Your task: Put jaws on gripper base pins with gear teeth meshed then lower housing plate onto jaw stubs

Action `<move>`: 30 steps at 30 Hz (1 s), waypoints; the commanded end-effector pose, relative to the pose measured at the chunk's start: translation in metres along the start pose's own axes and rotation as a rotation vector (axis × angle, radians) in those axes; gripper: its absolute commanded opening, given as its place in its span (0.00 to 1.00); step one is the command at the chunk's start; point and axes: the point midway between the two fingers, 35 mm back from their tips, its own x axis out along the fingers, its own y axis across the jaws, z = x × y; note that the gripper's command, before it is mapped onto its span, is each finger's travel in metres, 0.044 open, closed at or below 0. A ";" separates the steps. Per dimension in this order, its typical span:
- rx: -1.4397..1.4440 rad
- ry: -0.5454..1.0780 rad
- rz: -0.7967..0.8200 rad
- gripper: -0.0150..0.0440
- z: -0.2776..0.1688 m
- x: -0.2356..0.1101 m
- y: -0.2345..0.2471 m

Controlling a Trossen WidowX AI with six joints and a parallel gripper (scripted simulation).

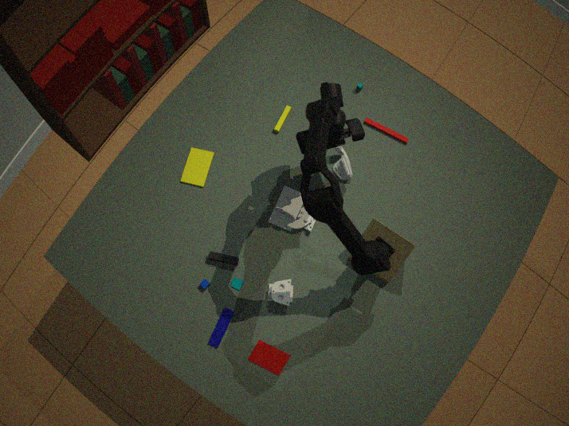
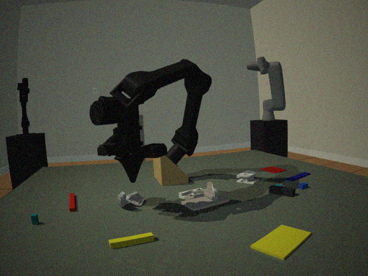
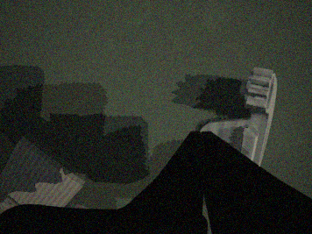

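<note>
My gripper (image 2: 132, 181) (image 3: 199, 141) is shut and empty, fingers down, high above the mat near the loose jaw. That pale jaw (image 1: 343, 166) (image 2: 135, 198) (image 3: 258, 88) rests tilted on the mat, its teeth showing in the wrist view. The gripper base (image 1: 288, 194) (image 2: 196, 204) (image 3: 26, 167) has a ribbed plate, partly in the arm's shadow. The other jaw (image 2: 211, 190) stands up on the base in the exterior view; whether it is on a pin cannot be told. The white housing plate (image 1: 281, 291) (image 2: 246, 174) is apart from the base.
A yellow bar (image 1: 282, 119) (image 2: 131, 240), red bar (image 1: 386, 130) (image 2: 72, 202) and teal piece (image 1: 359, 85) (image 2: 34, 219) lie around the loose jaw. A yellow slab (image 1: 197, 167), black block (image 1: 221, 259), blue bar (image 1: 220, 328) and red slab (image 1: 268, 357) lie farther off. The arm stands by a tan wedge (image 2: 167, 174).
</note>
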 end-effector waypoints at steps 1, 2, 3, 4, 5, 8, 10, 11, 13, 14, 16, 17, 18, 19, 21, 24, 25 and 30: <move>0.020 0.006 -0.007 0.25 0.004 0.002 -0.005; 0.020 0.006 -0.007 0.25 0.004 0.002 -0.005; 0.020 0.006 -0.007 0.25 0.004 0.003 -0.005; 0.020 0.006 -0.007 0.25 0.004 0.003 -0.005; 0.020 0.006 -0.007 0.25 0.004 0.005 -0.005; 0.020 0.006 -0.007 0.25 0.005 0.010 -0.005; 0.020 0.006 -0.007 0.25 0.005 0.013 -0.005; 0.020 0.006 -0.007 0.25 0.005 0.015 -0.005; 0.020 0.006 -0.007 0.25 0.005 0.018 -0.005; 0.020 0.006 -0.007 0.25 0.005 0.020 -0.005; 0.020 0.006 -0.007 0.25 0.005 0.023 -0.005; 0.020 0.006 -0.007 0.25 0.005 0.025 -0.005; 0.020 0.006 -0.007 0.25 0.005 0.026 -0.005; 0.020 0.006 -0.007 0.25 0.005 0.028 -0.005; 0.020 0.006 -0.007 0.25 0.005 0.031 -0.005; 0.020 0.006 -0.006 0.25 0.005 0.036 -0.005; 0.020 0.006 -0.006 0.25 0.005 0.038 -0.005; 0.020 0.006 -0.006 0.25 0.005 0.046 -0.005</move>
